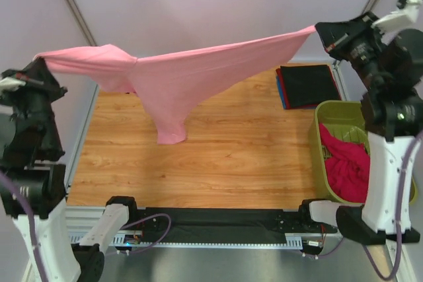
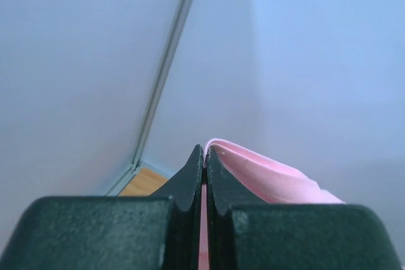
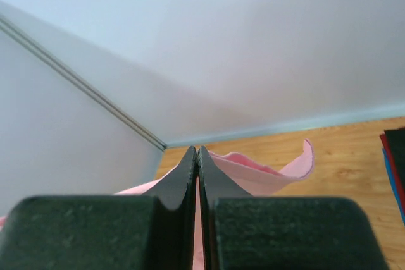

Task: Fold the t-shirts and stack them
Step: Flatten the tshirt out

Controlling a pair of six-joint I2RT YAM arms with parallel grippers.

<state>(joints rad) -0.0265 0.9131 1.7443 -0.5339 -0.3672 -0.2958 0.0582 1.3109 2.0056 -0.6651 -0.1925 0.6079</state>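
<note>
Light pink t-shirt: off the table, stretched in a sagging line across the upper half of the overhead view, from upper left to upper right. Its lowest fold hangs at centre-left over the wooden tabletop; whether that fold touches the wood cannot be told.

Left gripper: at the upper left, fingers pressed together on one end of the pink cloth. The left wrist view confirms this, with pink fabric pinched between the closed black fingers and bunched to their right.

Right gripper: at the upper right, closed on the opposite end of the same shirt. In the right wrist view pink cloth spills out on both sides of the fingertips.

Surroundings: a folded stack, black on top with red and blue edges showing, lies at the right of the tabletop towards the back, below the raised right end of the shirt and apart from it. An olive-green tub stands just in front of the stack at the right edge, with a crumpled magenta-red shirt inside. A pale wall closes the background.
</note>
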